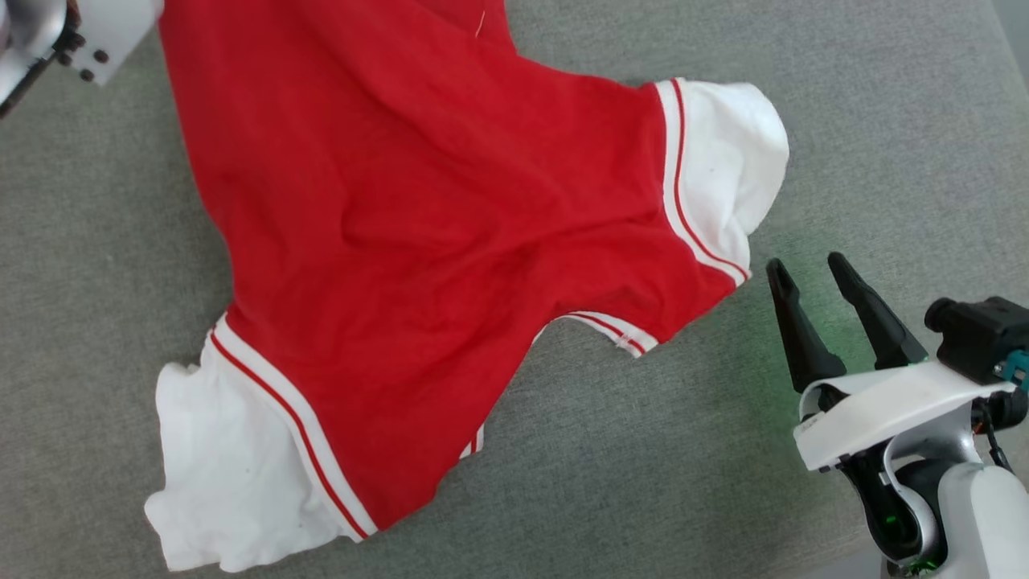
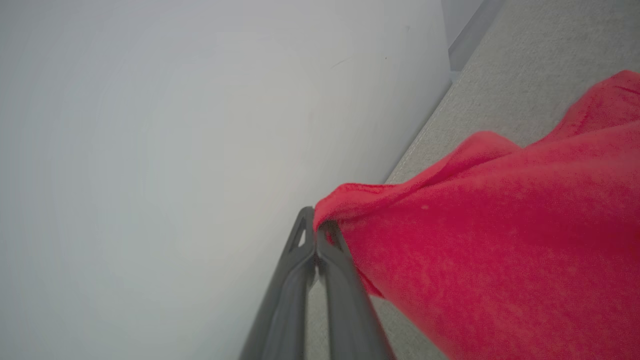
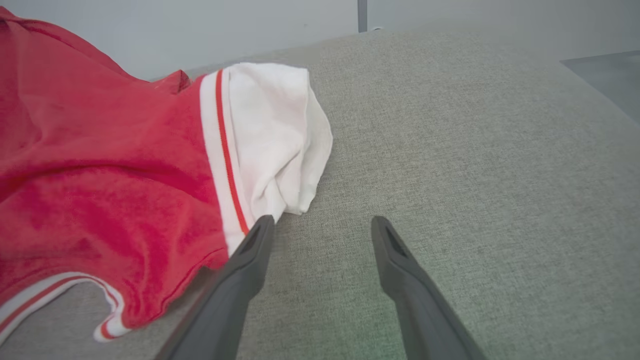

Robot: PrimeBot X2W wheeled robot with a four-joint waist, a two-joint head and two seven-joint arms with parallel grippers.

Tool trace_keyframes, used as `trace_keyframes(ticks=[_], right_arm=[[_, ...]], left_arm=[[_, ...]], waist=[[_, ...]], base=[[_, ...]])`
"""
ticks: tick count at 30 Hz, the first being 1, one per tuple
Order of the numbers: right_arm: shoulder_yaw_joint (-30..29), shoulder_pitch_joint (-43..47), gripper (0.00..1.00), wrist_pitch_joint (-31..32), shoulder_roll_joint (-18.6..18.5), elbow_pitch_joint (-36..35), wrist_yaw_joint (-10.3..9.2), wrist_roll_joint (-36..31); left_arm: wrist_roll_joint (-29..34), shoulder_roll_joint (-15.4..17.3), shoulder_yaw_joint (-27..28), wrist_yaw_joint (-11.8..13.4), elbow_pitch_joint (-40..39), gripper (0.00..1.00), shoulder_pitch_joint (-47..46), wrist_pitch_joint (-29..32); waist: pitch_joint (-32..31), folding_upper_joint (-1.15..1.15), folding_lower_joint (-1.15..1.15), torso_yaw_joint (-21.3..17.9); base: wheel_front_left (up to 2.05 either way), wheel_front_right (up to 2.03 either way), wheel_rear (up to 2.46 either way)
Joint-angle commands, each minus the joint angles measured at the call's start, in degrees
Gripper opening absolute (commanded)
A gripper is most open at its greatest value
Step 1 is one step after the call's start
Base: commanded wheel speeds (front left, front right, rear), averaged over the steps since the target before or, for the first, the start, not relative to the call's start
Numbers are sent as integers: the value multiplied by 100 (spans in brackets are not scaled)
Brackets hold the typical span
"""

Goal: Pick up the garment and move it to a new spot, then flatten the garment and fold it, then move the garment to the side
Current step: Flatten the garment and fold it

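Garment (image 1: 418, 201) pinched in left gripper (image 2: 316, 226) — right gripper (image 1: 806, 264) spread, just beside it.

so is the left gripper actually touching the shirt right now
Touching. The left wrist view shows the left gripper shut on a pinch of the garment, with red fabric bunched between its fingertips.

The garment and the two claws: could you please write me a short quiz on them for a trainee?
1. Fill in: the sleeve of the garment nearest the right claw is ___.
2. Which is shut on the garment's red fabric? A) left claw B) right claw C) neither
3. True or false: the right claw is shut on the sleeve.
Key: 1 white; 2 A; 3 false.
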Motion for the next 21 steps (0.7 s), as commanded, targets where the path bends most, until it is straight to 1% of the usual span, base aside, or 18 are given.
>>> trace_keyframes(ticks=[1, 2, 3, 4, 5, 6, 10, 14, 16, 21], right_arm=[[22, -87, 100, -29, 12, 9, -4, 38], [36, -101, 100, -38, 12, 25, -4, 36], [49, -120, 100, -41, 12, 36, -4, 35], [79, -146, 100, -34, 3, 49, -4, 40], [92, -170, 100, -29, -6, 55, -4, 43], [93, -182, 100, -34, -18, 58, -4, 41], [79, -151, 100, -10, -88, 80, -4, 23], [9, -72, 100, 37, -165, 40, -4, -50], [-18, -30, 100, 82, -204, 6, -4, -69], [-90, 99, 100, 209, -253, -62, -4, -122]], left_arm=[[-40, -51, -3, -2, 159, 0, 24, -2], [-126, -144, 10, -5, 292, 14, 101, -26], [-178, -224, 9, -5, 382, 39, 144, -49], [-275, -280, 27, -7, 480, 50, 156, -70], [-330, -321, 37, -7, 560, 84, 157, -125], [-362, -372, 33, -8, 608, 100, 179, -189], [-783, -568, 30, -9, 596, 100, 336, -209], [-1269, -652, 45, -10, 395, 100, 521, -248], [-1441, -625, 35, -10, 237, 100, 580, -213], [-2177, -568, 78, -10, -205, 100, 964, -149]], waist=[[36, 0, 0, 24], [39, 0, 0, 38], [35, 0, 0, 54], [28, 0, 0, 69], [18, 0, 0, 86], [-2, 0, 0, 111], [-159, 0, 0, 247], [-420, 0, 0, 456], [-569, 0, 0, 563], [-1012, 0, 0, 853]], base=[[0, 0, 0], [0, 0, 0], [0, 0, 0], [0, 0, 0], [0, 0, 0], [0, 0, 0], [0, 0, 0], [0, 0, 0], [0, 0, 0], [0, 0, 0]])
